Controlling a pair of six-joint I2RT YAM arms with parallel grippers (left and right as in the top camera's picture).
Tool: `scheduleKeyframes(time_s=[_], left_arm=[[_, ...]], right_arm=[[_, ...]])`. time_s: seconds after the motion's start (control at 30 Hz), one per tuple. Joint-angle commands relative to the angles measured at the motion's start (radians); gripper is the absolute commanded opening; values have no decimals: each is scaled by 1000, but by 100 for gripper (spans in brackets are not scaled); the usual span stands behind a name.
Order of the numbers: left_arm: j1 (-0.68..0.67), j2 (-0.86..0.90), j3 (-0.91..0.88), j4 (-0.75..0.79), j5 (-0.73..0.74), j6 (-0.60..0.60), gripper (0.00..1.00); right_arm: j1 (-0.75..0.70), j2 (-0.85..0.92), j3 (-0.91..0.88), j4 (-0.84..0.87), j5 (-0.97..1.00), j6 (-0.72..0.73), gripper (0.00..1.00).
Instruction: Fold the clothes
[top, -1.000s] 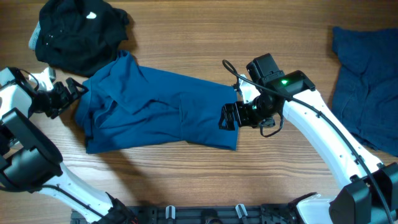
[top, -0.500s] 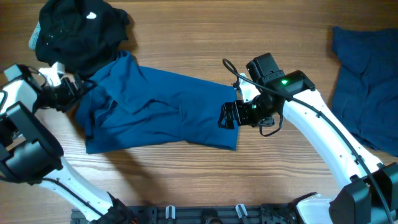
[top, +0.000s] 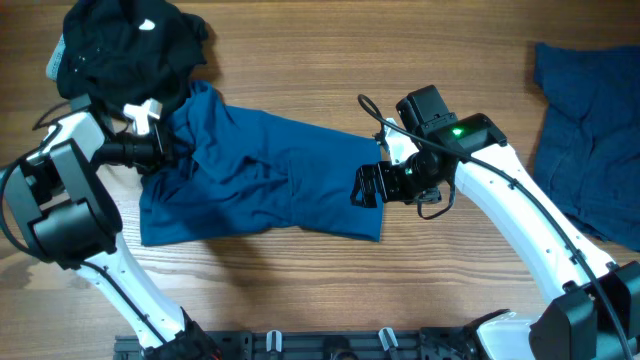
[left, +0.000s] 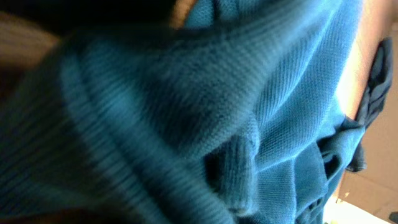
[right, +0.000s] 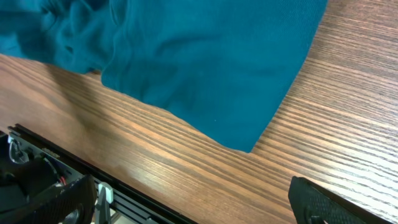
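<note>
At the far left of the wooden table (top: 300, 285), a black garment (top: 120, 50) lies heaped, its lower edge touching the upper corner of the medium-blue polo shirt (top: 270, 175). Just below that heap, the left gripper (top: 168, 150) is pushed into the shirt's left end. Its jaws are closed, and the cloth bunched around them suggests they have pinched a fold there. The left wrist camera shows mostly ribbed blue knit (left: 186, 112) pressed up against the lens, and the fingers themselves are hidden.

The polo shirt lies in the middle of the table, rumpled and not yet folded. Its long axis runs from left to right and dips slightly toward the lower right.

At the shirt's right end, the right gripper (top: 360, 187) hangs over the edge with its jaws spread wide, holding nothing. The right wrist view shows that corner of the shirt (right: 205, 68) flat on the bare wood.

Well apart at the far right, a darker blue garment (top: 590, 140) lies spread out and untouched.

Each arm stands at its own end of the shirt, so the cloth stretches away from the left gripper toward the right. A fold along that line looks likely to carry the held left end over toward the right arm.
</note>
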Motion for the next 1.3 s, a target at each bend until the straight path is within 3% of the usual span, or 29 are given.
scheduleKeyframes(time_s=[0.0, 0.1, 0.4, 0.5, 0.63, 0.83, 1.03, 1.27], left_arm=[[-6, 63, -40, -23, -128, 9, 4], [-5, 60, -40, -36, -169, 0, 4], [-6, -79, 66, -93, -296, -224, 4], [-24, -203, 127, -122, -452, -349, 4], [-78, -318, 152, -154, -561, -371, 4], [-269, -431, 152, -192, -685, -474, 4], [-493, -458, 152, -253, -869, -698, 4], [-731, -461, 155, -290, -891, -926, 4]], right_arm=[[4, -1, -5, -3, 7, -13, 100], [4, -1, -5, 0, 7, -13, 100], [4, -1, -5, -23, 63, -12, 100], [4, -1, -5, -44, 108, -9, 100], [4, -1, -5, -43, 108, 23, 100], [-42, -5, -4, -56, 107, 67, 100], [-172, -38, -4, -93, 106, 40, 99], [-362, -92, -3, -126, 49, -44, 100]])
